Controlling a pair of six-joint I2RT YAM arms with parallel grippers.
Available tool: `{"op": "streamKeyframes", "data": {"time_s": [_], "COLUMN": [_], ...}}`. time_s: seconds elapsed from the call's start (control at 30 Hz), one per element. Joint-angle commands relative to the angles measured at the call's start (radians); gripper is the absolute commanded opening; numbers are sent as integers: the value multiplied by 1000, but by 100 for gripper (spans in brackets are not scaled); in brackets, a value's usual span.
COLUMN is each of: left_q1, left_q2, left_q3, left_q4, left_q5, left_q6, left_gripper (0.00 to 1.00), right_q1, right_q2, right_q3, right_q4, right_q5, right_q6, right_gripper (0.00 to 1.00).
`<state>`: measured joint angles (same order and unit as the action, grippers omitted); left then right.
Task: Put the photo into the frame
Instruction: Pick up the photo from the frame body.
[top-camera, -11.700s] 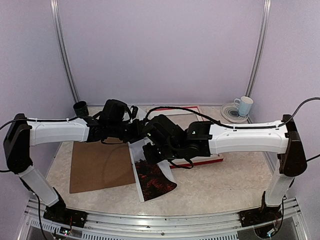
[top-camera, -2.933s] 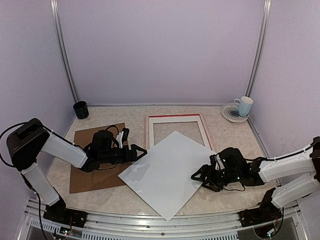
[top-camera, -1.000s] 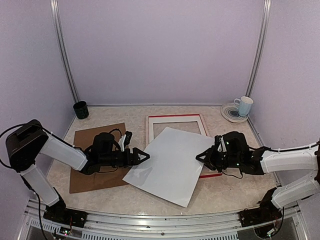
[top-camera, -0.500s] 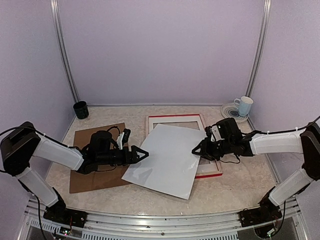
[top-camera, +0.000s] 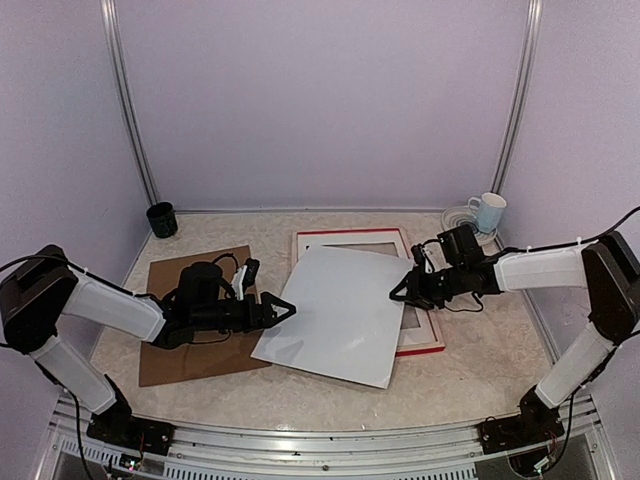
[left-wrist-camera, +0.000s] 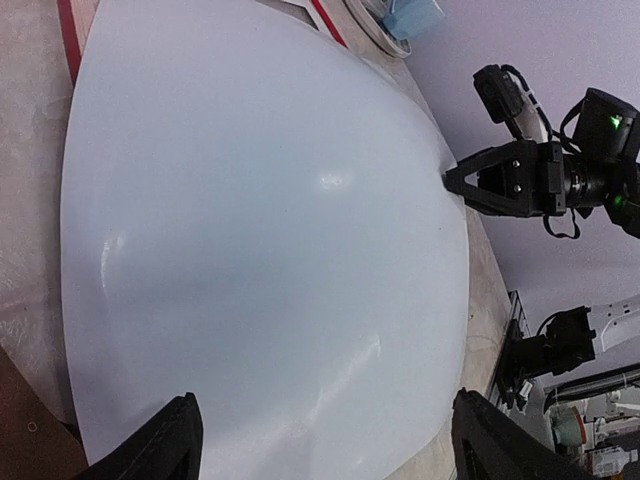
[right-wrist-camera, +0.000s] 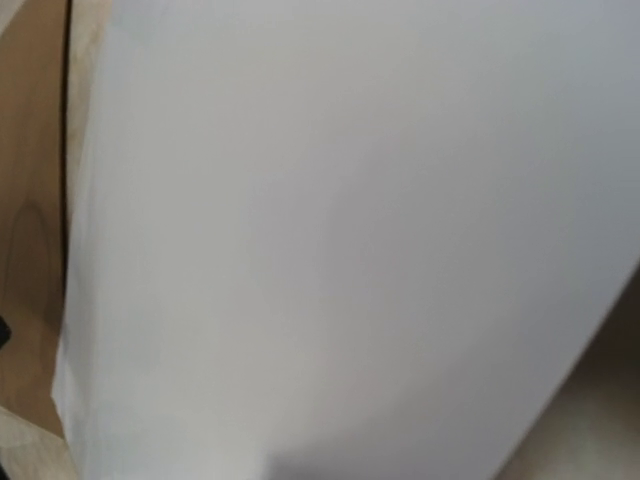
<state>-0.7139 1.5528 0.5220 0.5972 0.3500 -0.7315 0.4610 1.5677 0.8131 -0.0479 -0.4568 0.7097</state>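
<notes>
At photo (top-camera: 335, 310) right edge: right end effector (top-camera: 398, 293); left end effector (top-camera: 282, 306) open, touching left corner.

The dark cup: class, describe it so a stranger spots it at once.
Start at the far left corner of the table. The dark cup stands beyond the brown board. The pale mug opposite sits on a saucer; this cup does not.

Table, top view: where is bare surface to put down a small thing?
Bare: the near strip in front of the photo; the near right corner beside the frame; the back strip between the black cup and the frame. Crowded: the middle, where the left gripper and the right gripper flank the photo.
</notes>
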Motion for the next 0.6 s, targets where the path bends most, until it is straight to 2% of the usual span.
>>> {"op": "streamKeyframes", "data": {"time_s": [0.0,0.27,0.57], "left_q1": [-4,-3,5], "left_q2": [-13,-32,-45], "left_q3": [-11,-26,-22], "left_q4": [-3,-21,-30], "left_q5": [-9,-18,-20], "left_q6": [11,17,17], "left_gripper": [85,85,85], "right_q1": [-22,-27,-27], "right_q2": [43,60,-29], "right_q3": [77,150,8], "right_q4": [-20,-116,19], "right_q5": [-39,-37,-160], "right_q6": [-82,-144,-3], "right_gripper": [29,29,25]}}
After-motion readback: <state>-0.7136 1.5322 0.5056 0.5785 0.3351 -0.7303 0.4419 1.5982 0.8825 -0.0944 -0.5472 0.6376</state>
